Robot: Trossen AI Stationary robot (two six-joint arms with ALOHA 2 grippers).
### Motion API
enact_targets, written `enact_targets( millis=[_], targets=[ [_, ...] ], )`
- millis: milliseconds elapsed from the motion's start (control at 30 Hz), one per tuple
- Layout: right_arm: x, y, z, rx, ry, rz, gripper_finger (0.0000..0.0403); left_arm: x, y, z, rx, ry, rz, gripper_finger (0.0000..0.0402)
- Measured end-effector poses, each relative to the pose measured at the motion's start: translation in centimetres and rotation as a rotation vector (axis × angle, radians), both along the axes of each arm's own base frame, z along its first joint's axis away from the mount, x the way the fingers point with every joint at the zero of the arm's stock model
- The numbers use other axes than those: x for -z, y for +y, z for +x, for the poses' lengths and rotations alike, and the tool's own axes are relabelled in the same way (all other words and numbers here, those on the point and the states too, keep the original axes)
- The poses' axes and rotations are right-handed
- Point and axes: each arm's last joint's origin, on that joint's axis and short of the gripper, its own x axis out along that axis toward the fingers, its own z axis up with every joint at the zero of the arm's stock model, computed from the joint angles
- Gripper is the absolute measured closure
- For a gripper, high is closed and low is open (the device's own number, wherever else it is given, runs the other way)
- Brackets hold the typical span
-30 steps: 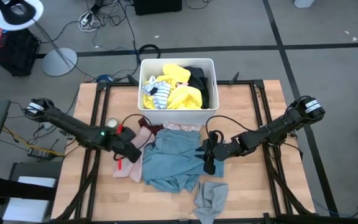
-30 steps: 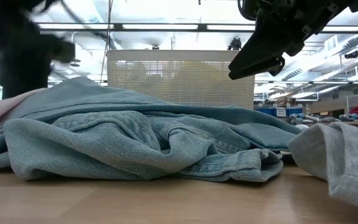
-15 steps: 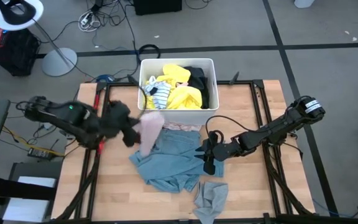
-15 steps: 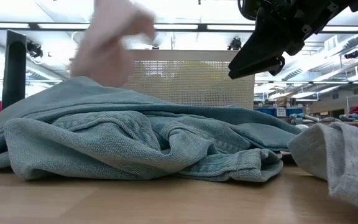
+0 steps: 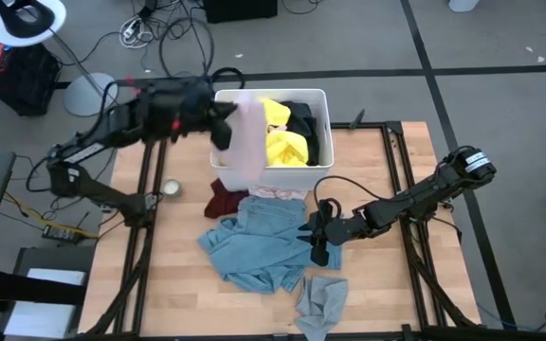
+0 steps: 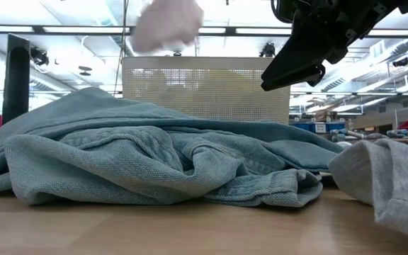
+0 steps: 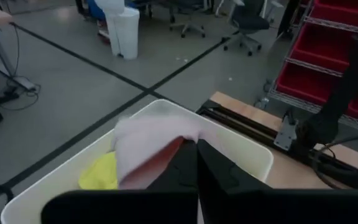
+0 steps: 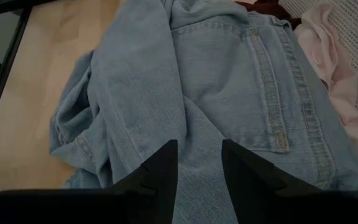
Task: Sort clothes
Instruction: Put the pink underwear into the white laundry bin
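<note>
So the pink garment (image 5: 242,142) is up in the air right now, hanging off the left gripper (image 5: 218,123) over the near-left corner of the white bin (image 5: 320,95). The left fingers are clamped shut on the top of it, and most of the cloth dangles down across the bin's front wall. In the left wrist view you can see the pink fabric bunched right at the fingers, with the yellow clothes (image 7: 98,174) in the bin just below.

Looks to me like we're mid-drop-off: one piece picked, carried to the bin, not let go yet. The bin already has yellow stuff and something black (image 5: 303,118) in it.

Next move, I'd guess, is to get the cloth a bit further over the bin so the hanging tail clears the rim, then open up. If it lets go where it is, a good chunk could slump over the front edge onto the desk (image 5: 396,170).

Still on the desk: the light blue denim (image 5: 259,242), a maroon piece (image 5: 222,197) by its corner, another pale pink bit (image 5: 278,192) against the bin, and a grey garment (image 5: 322,301) near the front. The right gripper (image 5: 316,237) hovers over the denim's right edge, fingers parted, holding nothing.
</note>
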Motion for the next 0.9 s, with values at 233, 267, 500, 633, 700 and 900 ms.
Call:
enact_targets(
  millis=[233, 267, 500, 633, 700, 900],
  targets=[
    [0.1, 0.0, 0.0, -0.004, 0.008, -0.009, 0.0277, 2.1, 3.5, 1.7, -0.038, 0.134, -0.049, 0.0401],
    [0.1, 0.0, -0.1, -0.005, 0.01, -0.01, 0.0277, 2.8, 3.9, 2.1, -0.046, 0.167, -0.061, 0.0401],
    [0.2, -0.1, -0.2, -0.005, 0.026, -0.017, 0.0277, 10.4, 7.4, 6.7, -0.049, 0.359, -0.146, 0.0401],
    [0.2, -0.1, -0.2, -0.005, 0.028, -0.018, 0.0277, 14.6, 9.2, 9.5, -0.013, 0.371, -0.196, 0.0393],
    [0.2, -0.1, -0.2, -0.005, 0.029, -0.019, 0.0277, 16.7, 10.0, 10.6, -0.02, 0.388, -0.245, 0.0385],
    [0.4, -0.2, -0.3, 0.006, 0.046, -0.036, 0.0277, 22.9, 11.5, 13.5, -0.086, 0.475, -0.397, 0.0347]
  ],
)
